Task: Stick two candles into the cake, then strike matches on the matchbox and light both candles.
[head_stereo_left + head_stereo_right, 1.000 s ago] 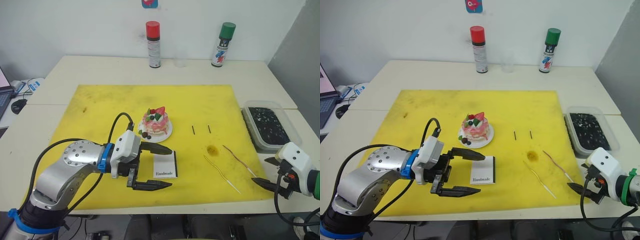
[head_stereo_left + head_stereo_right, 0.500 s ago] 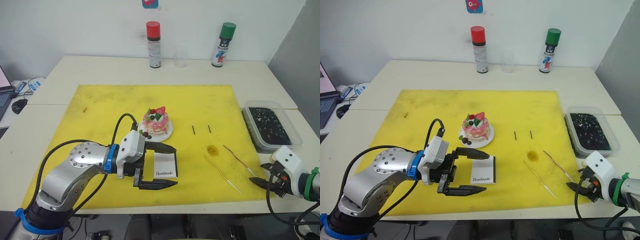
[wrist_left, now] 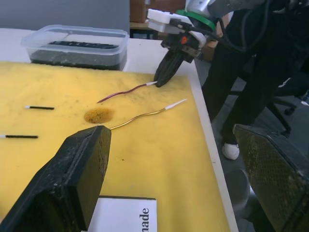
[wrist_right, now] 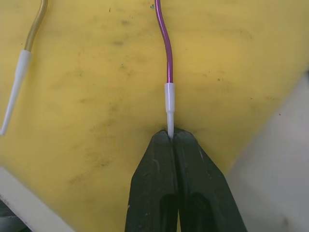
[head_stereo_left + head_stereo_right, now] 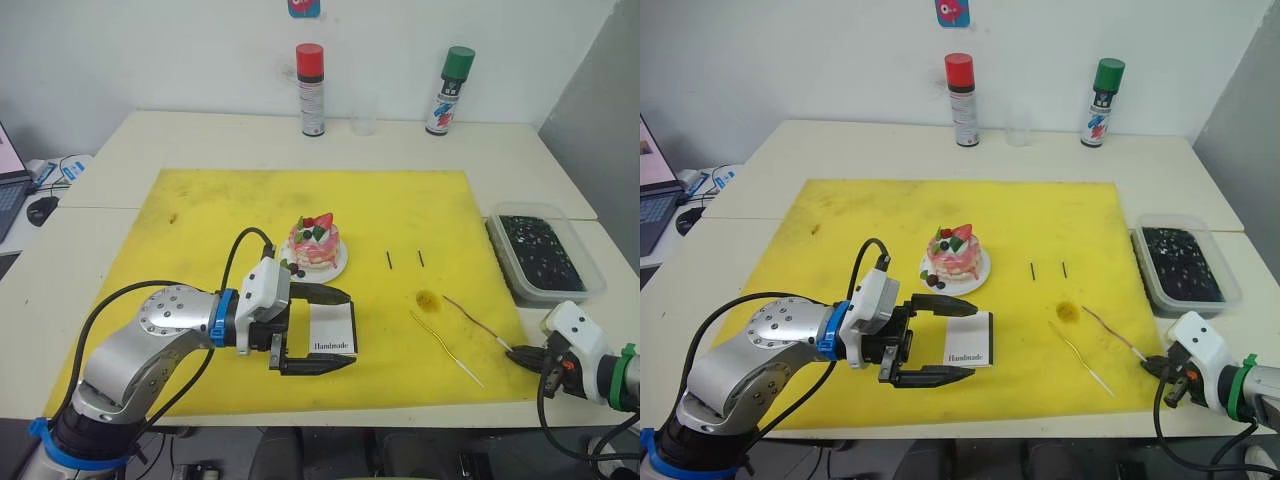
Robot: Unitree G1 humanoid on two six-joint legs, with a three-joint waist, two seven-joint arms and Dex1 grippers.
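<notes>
yellow mat (image 5: 220,215), right gripper (image 4: 172,136) pinching candle (image 4: 166,63)

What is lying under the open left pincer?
The matchbox lies flat on the yellow mat between the left pincer's open fingers. The upper finger covers part of its far edge.

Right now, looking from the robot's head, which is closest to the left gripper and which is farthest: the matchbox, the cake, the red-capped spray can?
From the left gripper:
1. The matchbox, lying between its open fingers on the yellow mat.
2. The cake, just behind the gripper on its white plate.
3. The red-capped spray can, far back by the wall.
</notes>
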